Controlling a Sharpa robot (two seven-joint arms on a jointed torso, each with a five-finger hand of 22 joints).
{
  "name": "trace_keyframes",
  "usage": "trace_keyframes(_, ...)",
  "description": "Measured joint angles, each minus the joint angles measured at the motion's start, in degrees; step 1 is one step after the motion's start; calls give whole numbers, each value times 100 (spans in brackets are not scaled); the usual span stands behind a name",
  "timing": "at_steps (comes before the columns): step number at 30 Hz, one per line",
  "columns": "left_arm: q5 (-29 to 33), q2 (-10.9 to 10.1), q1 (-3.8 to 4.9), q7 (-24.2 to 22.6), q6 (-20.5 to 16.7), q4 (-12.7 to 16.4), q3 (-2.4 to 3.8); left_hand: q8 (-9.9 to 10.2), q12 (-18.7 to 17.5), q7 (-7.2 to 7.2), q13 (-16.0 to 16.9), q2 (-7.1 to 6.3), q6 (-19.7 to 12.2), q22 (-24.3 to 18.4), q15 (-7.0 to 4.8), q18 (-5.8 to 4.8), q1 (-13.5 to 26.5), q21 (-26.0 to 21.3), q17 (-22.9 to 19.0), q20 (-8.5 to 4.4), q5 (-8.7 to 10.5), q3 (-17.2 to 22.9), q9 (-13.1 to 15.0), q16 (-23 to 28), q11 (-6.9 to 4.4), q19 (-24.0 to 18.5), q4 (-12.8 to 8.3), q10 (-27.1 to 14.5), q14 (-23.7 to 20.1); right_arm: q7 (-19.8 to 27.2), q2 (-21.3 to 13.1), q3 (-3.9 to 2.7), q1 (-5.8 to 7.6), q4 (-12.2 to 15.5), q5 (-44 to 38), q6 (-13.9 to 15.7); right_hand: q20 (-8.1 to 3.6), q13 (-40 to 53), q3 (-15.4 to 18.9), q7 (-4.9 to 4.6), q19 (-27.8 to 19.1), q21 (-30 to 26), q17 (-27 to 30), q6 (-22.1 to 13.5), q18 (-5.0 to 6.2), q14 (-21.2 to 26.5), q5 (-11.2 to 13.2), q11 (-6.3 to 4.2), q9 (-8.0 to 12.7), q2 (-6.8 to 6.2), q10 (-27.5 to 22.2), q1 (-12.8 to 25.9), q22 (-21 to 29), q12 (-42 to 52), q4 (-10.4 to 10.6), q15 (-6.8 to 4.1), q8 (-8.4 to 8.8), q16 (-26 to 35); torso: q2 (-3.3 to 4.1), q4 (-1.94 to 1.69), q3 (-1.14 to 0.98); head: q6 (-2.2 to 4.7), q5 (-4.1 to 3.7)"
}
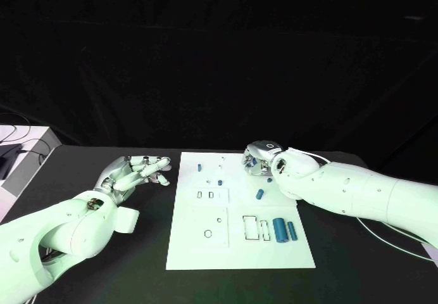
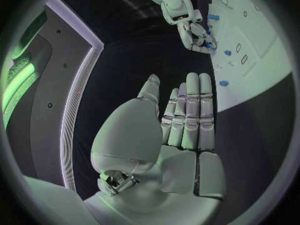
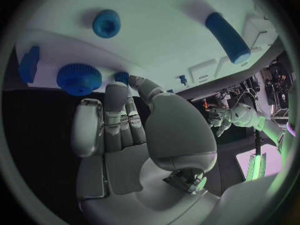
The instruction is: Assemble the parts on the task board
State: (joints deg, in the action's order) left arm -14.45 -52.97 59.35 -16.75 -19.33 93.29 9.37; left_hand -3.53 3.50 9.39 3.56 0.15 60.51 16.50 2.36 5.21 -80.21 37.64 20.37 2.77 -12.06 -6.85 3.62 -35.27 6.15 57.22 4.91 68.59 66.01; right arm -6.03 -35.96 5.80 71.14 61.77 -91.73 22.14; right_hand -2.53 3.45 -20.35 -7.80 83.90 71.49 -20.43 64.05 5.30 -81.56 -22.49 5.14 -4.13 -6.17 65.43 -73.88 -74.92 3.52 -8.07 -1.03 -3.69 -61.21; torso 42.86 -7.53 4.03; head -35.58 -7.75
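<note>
right hand (image 1: 264, 158) fingertips touching small blue part (image 3: 122, 77)

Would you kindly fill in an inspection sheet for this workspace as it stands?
Surface: black table, dark cloth behind.
Job's things: white task board at the middle; two blue cylinders lying by its near right corner, a blue peg mid-board, a blue toothed wheel near the right hand.
Clutter: nothing seen.
Hands: left hand off the board, fingers apart, holding nothing; right hand over the board's far right edge, grip unclear.
Cables: white cable under the right arm.
Surroundings: white equipment at the far left.
</note>
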Motion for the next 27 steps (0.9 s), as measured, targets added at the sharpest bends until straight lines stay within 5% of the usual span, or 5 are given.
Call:
trace_keyframes(12,0,-9,0,16,5,-19,0,0,0,0,0,0,0,0,0,0,0,1,0,0,0,0,0,0,0,0,0,0,0,-6,-33,-6,10,42,1,9,0,0,13,0,0,-38,6,0,0,0,-3,0,1,-31,-1,30,1,0,-23,0,0,1,27,-4,4,1,9)
trace_keyframes(23,-1,-15,0,29,11,-37,0,0,0,0,0,0,0,-27,0,0,0,2,-10,0,0,0,0,0,0,0,0,0,0,-33,-103,-4,5,102,9,64,0,2,867,31,0,-94,6,-257,-1,0,97,28,2,-106,-157,-79,2,0,306,0,0,1,46,-8,8,15,1)
trace_keyframes(27,-2,-15,0,32,16,-45,0,0,0,0,0,0,0,-33,0,0,0,2,-9,0,0,0,0,0,-11,0,0,-11,0,-41,-115,-6,5,119,11,97,0,2,931,31,0,-94,6,-258,-1,0,97,39,3,-129,-168,-131,-3,0,357,0,0,1,52,-10,8,19,-3)
